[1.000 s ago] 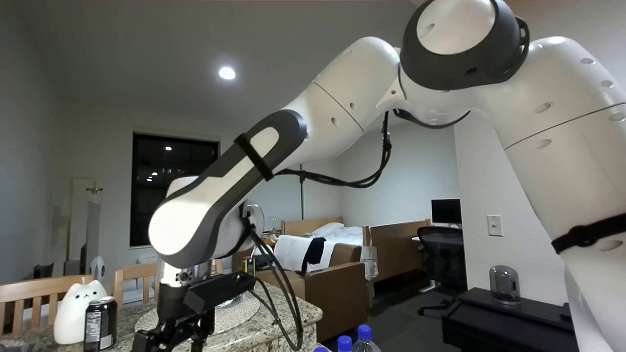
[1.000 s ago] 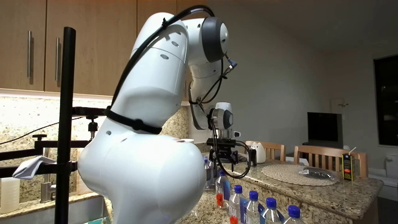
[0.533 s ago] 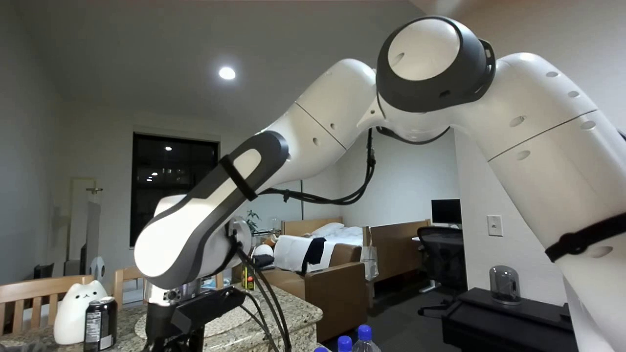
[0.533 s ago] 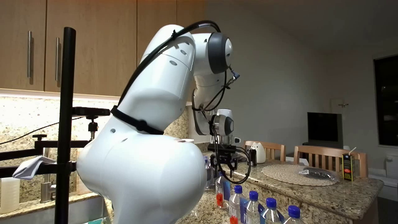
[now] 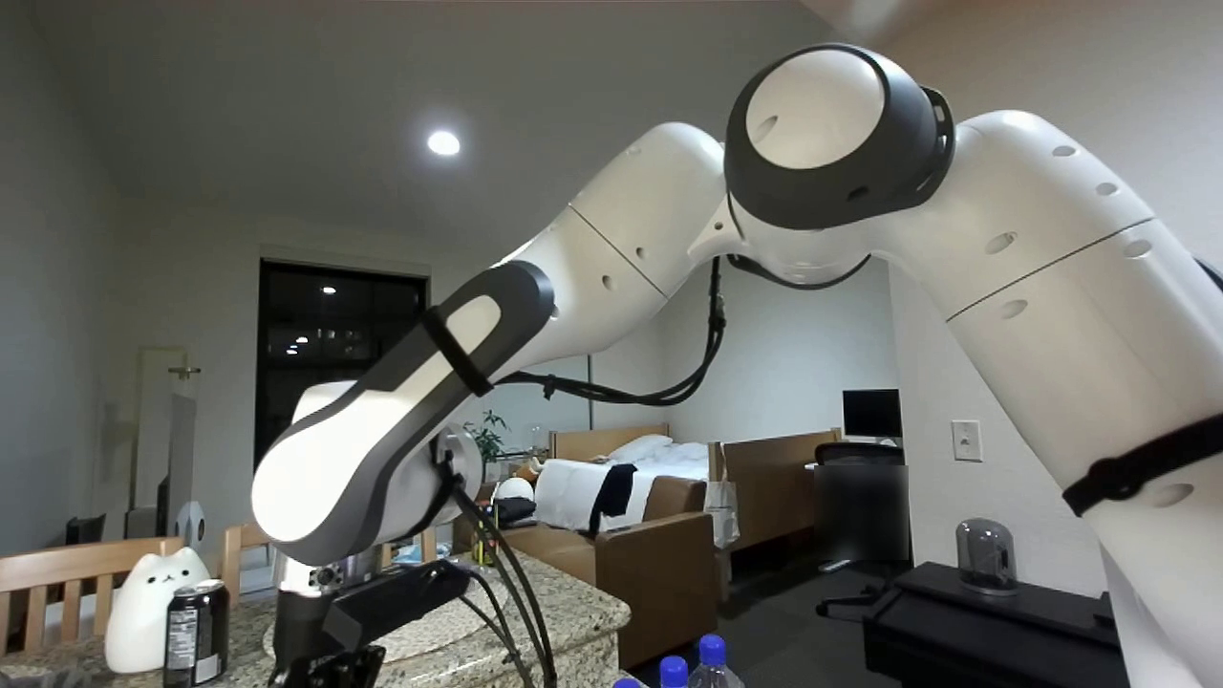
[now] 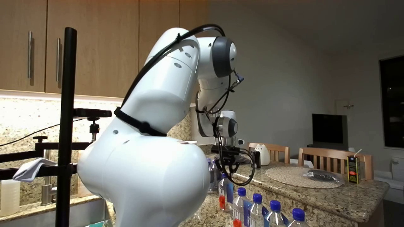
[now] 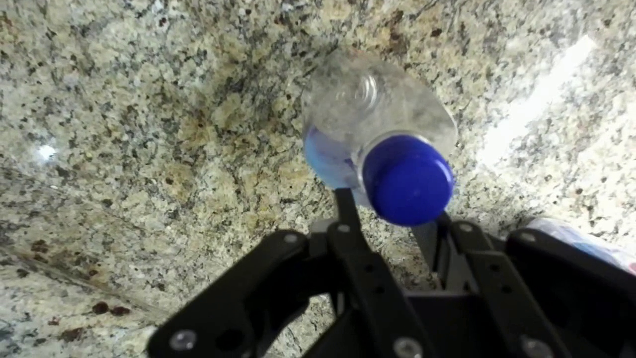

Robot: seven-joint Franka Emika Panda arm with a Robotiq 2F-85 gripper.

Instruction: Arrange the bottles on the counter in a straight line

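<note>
At least seven blue-capped bottles [image 6: 255, 212] on the counter [image 6: 209, 217] in an exterior view, one hand [image 7: 391, 204]; in wrist view a bottle [image 7: 377, 102] sits at its 12 o'clock, cap [image 7: 412, 181] by parted fingertips [image 7: 345, 201], can't tell if gripped.

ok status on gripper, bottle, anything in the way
Gripper at the cap of one bottle, can't tell if gripped. Bottle standing on counter. More bottles nearby, might get bumped.

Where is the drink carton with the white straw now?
In an exterior view, the drink carton stands on the counter, toward the right, beside the woven mat.
</note>
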